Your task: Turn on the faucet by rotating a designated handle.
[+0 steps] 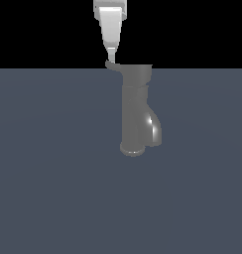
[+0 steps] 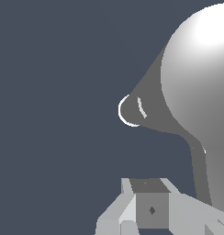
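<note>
The grey faucet point(image 1: 133, 109) stands upright on the dark floor, its glossy spout point(image 1: 153, 130) curving toward the exterior view's right. The handle point(image 1: 112, 66) is a thin short lever sticking out of the wide top cap toward the exterior view's left. My white gripper point(image 1: 109, 51) hangs straight above the handle's outer end, tip just over it; whether they touch is unclear. In the wrist view the faucet's cap point(image 2: 201, 78) looms large, the handle point(image 2: 200, 170) runs from it toward my gripper point(image 2: 150, 209), and no gap shows between the fingers.
A flat dark blue-grey floor point(image 1: 48, 178) spreads around the faucet's round base point(image 1: 132, 149). Nothing else stands on it in either view.
</note>
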You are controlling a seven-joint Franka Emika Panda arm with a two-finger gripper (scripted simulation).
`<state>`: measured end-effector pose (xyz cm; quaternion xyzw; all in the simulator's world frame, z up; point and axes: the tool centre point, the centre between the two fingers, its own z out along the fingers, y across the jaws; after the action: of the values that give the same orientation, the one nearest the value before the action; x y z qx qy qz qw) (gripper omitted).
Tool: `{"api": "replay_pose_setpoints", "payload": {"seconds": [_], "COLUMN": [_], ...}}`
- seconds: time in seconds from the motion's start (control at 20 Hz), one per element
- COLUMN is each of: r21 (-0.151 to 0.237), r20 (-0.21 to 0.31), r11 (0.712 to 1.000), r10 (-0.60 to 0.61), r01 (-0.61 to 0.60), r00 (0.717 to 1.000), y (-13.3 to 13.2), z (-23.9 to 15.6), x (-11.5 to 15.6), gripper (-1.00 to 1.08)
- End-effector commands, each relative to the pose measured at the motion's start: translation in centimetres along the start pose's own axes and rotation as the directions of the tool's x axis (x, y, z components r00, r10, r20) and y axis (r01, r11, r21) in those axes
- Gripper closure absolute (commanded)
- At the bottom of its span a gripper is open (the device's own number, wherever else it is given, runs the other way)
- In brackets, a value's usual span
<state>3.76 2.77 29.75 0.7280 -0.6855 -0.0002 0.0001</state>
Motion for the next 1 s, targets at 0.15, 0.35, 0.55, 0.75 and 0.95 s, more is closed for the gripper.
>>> {"api": "replay_pose_setpoints", "payload": {"seconds": [0.15,0.35,0.55,0.75,0.95], "r21": [0.000,0.000,0.000,0.000,0.007], "r20": [0.000,0.000,0.000,0.000,0.002], "r11": [1.000,1.000,1.000,1.000,1.000], "r10": [0.000,0.000,0.000,0.000,-0.005], "r01": [0.000,0.000,0.000,0.000,0.005], "r00": [1.000,1.000,1.000,1.000,1.000], "y": [1.5,2.7,3.9,5.1,5.1], "z": [0.0,0.0,0.0,0.0,0.0], "x": [-0.4,-0.8,-1.1,-1.4,-1.8], "gripper": [1.08,1.08,1.08,1.08,1.08]}}
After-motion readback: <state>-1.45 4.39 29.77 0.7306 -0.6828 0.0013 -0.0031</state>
